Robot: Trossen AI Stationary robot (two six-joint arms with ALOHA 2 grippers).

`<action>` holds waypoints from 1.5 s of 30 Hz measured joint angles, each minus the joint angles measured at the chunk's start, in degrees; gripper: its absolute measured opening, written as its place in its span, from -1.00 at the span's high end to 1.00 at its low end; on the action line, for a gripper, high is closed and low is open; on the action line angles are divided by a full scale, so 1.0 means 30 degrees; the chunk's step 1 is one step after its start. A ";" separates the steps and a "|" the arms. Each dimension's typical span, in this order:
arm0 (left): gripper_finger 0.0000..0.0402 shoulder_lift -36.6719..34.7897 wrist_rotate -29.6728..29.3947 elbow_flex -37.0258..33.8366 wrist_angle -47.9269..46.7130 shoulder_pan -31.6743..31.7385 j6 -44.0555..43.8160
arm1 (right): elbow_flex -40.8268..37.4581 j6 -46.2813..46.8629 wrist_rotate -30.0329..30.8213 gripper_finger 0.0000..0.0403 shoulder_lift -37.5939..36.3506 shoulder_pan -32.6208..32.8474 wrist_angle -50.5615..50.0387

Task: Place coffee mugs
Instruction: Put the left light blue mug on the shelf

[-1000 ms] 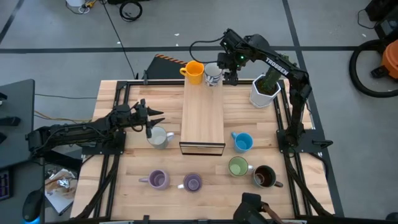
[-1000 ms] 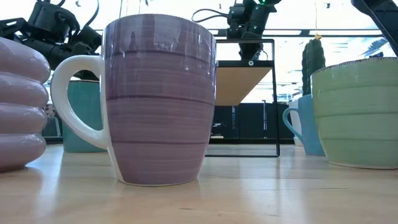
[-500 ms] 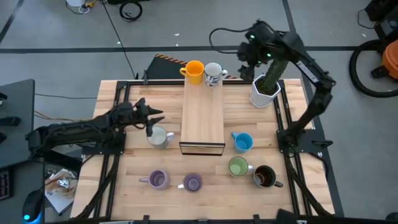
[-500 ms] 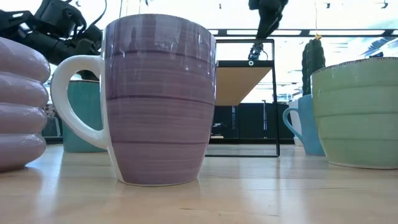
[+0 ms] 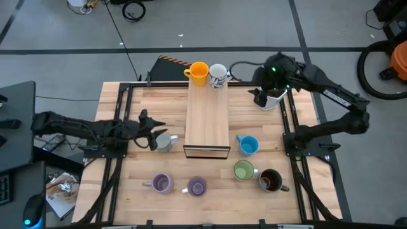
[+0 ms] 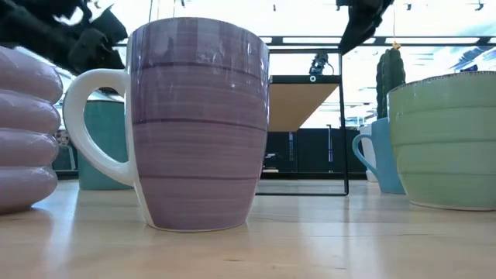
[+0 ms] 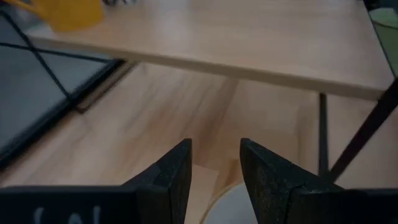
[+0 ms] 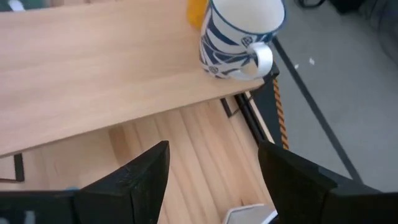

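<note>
An orange mug [image 5: 198,73] and a blue-patterned white mug [image 8: 239,34] stand on the far end of a raised wooden shelf [image 5: 206,121]. On the table, a teal mug with a white inside [image 5: 164,141] stands left of the shelf. A blue mug [image 5: 248,145], a green mug [image 5: 243,170] and a dark brown mug [image 5: 270,180] stand to its right. Two purple mugs [image 5: 161,184] [image 5: 196,187] stand near the front. My left gripper [image 5: 151,124] is open just left of the teal mug, whose rim [image 7: 233,208] shows below its fingers. My right gripper [image 5: 259,95] hovers open, holding nothing.
A white pot with a cactus [image 5: 275,98] stands at the far right, partly under my right gripper. The shelf rests on thin black legs [image 6: 341,124]. Black frame rails run along the table's left and right sides.
My right gripper has pulled away from the patterned mug toward the table's right edge and now hovers over the cactus pot. The mug stays upright on the shelf. My left arm has swung and its gripper has turned beside the teal mug, which has kept still.
</note>
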 joint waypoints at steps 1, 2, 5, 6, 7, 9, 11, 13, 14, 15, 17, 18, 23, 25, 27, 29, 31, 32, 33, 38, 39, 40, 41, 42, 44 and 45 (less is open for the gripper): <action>0.29 -0.0008 -0.0814 0.0355 -0.0526 -0.0629 -0.0202 | -0.0321 0.0090 0.0089 -0.25 -0.0341 0.0220 0.0269; 0.29 -0.0013 -0.1352 0.0714 -0.1077 -0.1161 -0.0429 | -0.0601 0.0136 0.0103 -0.25 -0.0667 0.0409 0.0496; 0.29 -0.0006 -0.1783 0.1513 -0.2171 -0.2399 -0.0931 | -0.1279 0.0317 0.0110 -0.25 -0.1427 0.0960 0.1145; 0.29 -0.0013 -0.1783 0.1778 -0.2584 -0.2705 -0.1302 | -0.1427 0.0326 0.0082 -0.25 -0.1590 0.1119 0.1413; 0.29 -0.0013 -0.1790 0.2016 -0.3092 -0.2979 -0.1819 | -0.1532 0.0323 -0.0006 -0.25 -0.1715 0.1270 0.1515; 0.29 -0.0013 -0.1828 0.2291 -0.4020 -0.3490 -0.2990 | -0.1756 0.0316 -0.0043 -0.25 -0.1858 0.1582 0.1613; 0.29 -0.0013 -0.1855 0.2336 -0.4374 -0.3968 -0.3954 | -0.2064 0.0326 -0.0043 -0.25 -0.1909 0.1904 0.2125; 0.29 -0.0013 -0.1990 0.2336 -0.4595 -0.4424 -0.4444 | -0.2468 0.0306 -0.0043 -0.25 -0.1931 0.2186 0.2483; 0.29 -0.0013 -0.2232 0.2336 -0.4782 -0.4634 -0.4651 | -0.2652 0.0293 -0.0043 -0.25 -0.1925 0.2308 0.2680; 0.29 -0.0013 -0.2586 0.2336 -0.4983 -0.4810 -0.4813 | -0.2822 0.0282 -0.0043 -0.25 -0.1918 0.2392 0.2842; 0.29 -0.0039 -0.3278 0.2336 -0.5482 -0.5059 -0.5291 | -0.3242 0.0265 -0.0043 -0.25 -0.1926 0.2544 0.3542; 0.29 -0.0050 -0.3483 0.2343 -0.5883 -0.5076 -0.5669 | -0.3425 0.0265 -0.0043 -0.25 -0.1921 0.2602 0.3830; 0.29 -0.0012 -0.3810 0.3054 -0.9499 -0.4259 -0.9339 | -0.4323 -0.0340 -0.0057 -0.25 -0.1919 0.2639 0.4896; 0.29 0.0001 -0.3675 0.3676 -1.0898 -0.3876 -1.0262 | -0.4697 -0.0656 -0.0057 -0.25 -0.1919 0.2632 0.5424; 0.29 -0.0006 -0.3350 0.4236 -1.1604 -0.3520 -1.0721 | -0.5087 -0.0920 -0.0157 -0.25 -0.1919 0.2632 0.6087; 0.29 -0.0006 -0.2701 0.4777 -1.1985 -0.2996 -1.0838 | -0.5484 -0.1245 -0.0204 -0.25 -0.1919 0.2632 0.6742; 0.29 -0.0013 -0.1704 0.5008 -1.2215 -0.2338 -1.1343 | -0.5738 -0.1381 -0.0328 -0.25 -0.1904 0.2632 0.7093; 0.29 -0.0013 -0.1107 0.5002 -1.2319 -0.1968 -1.1602 | -0.5785 -0.1398 -0.0478 -0.25 -0.1904 0.2632 0.7112; 0.29 0.0003 -0.0497 0.5002 -1.2456 -0.1598 -1.1766 | -0.5825 -0.1396 -0.0671 -0.25 -0.1904 0.2632 0.7166; 0.29 0.0169 0.1347 0.4765 -1.3423 -0.0261 -1.2918 | -0.6139 -0.1344 -0.1403 -0.25 -0.1911 0.2632 0.7361; 0.29 0.0166 0.1599 0.4747 -1.3501 -0.0123 -1.3080 | -0.6295 -0.1316 -0.1601 -0.25 -0.1911 0.2632 0.7593; 0.29 0.0172 0.1795 0.4747 -1.3492 0.0006 -1.3119 | -0.6473 -0.1294 -0.1786 -0.25 -0.1911 0.2632 0.7848; 0.29 0.0249 0.1955 0.4747 -1.3415 0.0112 -1.3125 | -0.6615 -0.1294 -0.1920 -0.25 -0.1911 0.2632 0.7916; 0.29 0.0251 0.2109 0.4747 -1.3408 0.0207 -1.3125 | -0.6727 -0.1294 -0.2018 -0.25 -0.1911 0.2632 0.7896; 0.29 0.0394 0.2203 0.4747 -1.3462 0.0314 -1.3125 | -0.6877 -0.1294 -0.2060 -0.25 -0.1911 0.2632 0.7940; 0.29 0.0568 0.2203 0.4747 -1.3412 0.0378 -1.3125 | -0.6933 -0.1300 -0.2068 -0.25 -0.1911 0.2632 0.7942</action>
